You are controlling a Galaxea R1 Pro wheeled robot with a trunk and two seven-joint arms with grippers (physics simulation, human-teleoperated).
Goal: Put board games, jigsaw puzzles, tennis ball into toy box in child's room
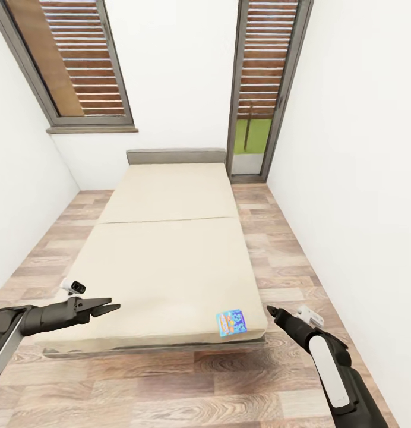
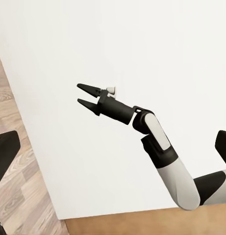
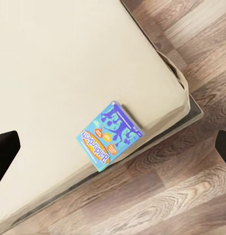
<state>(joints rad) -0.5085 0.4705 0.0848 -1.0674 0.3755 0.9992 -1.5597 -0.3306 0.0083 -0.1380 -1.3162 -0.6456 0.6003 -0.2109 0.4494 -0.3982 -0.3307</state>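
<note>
One board game [image 1: 231,323] is what you have in sight, flat on the bed [image 1: 170,249] at its near right corner. Left end effector [image 1: 110,308]: wide open, empty. Right end effector [image 1: 271,310]: beside the game, empty; its opening I cannot tell. Nothing looks collected yet.

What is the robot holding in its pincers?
Nothing. The left pincer and the right pincer are both open and empty. The blue board game lies untouched on the bed.
</note>
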